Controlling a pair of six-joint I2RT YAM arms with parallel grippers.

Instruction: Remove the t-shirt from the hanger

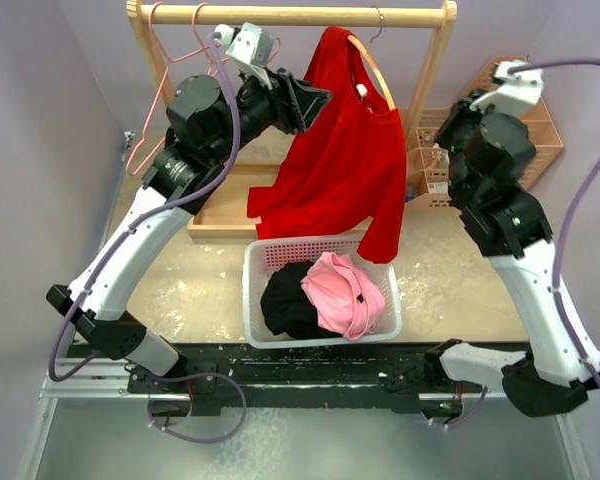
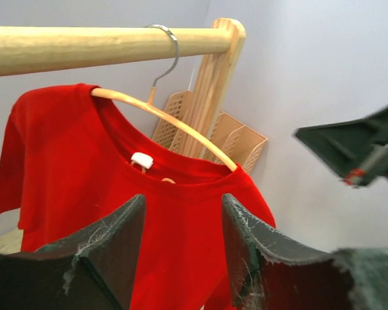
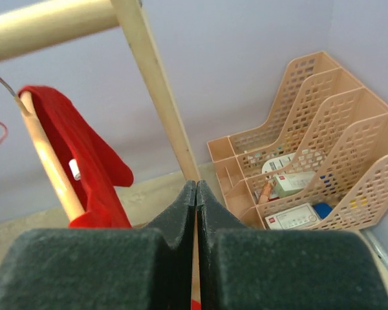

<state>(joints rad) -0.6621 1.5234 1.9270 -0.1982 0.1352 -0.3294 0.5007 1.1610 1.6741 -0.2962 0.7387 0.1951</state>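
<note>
Red t-shirt askew on hanger

No legible text is showing; the white neck tag inside the red fabric t-shirt, centre-left of the left wrist view, is displaying no readable print.
</note>
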